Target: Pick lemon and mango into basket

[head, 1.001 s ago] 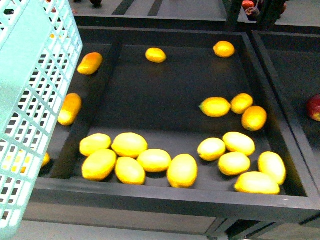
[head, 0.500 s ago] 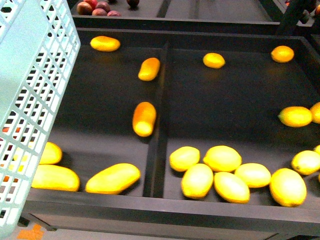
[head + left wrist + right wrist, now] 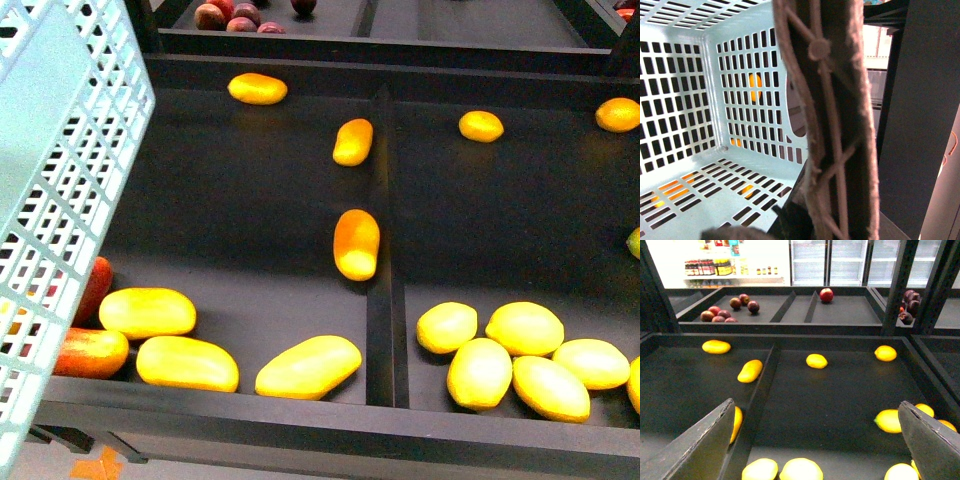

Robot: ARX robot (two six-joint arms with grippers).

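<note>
Lemons (image 3: 480, 373): 5 clustered at the near edge of the right compartment of the black tray (image 3: 300, 425), a 6th seemingly cut off by the frame edge, and 2 apart near the far wall. Mangoes (image 3: 307, 366): 8 in the left compartment, with 5 along the near edge, 2 just beside the divider and 1 near the far wall. Basket (image 3: 60, 200): tilted, at the left of the front view. The left gripper's brown finger (image 3: 835, 125) fills the left wrist view, and the left gripper holds the basket. Right gripper (image 3: 817, 440): fingers spread wide, empty, above the tray.
</note>
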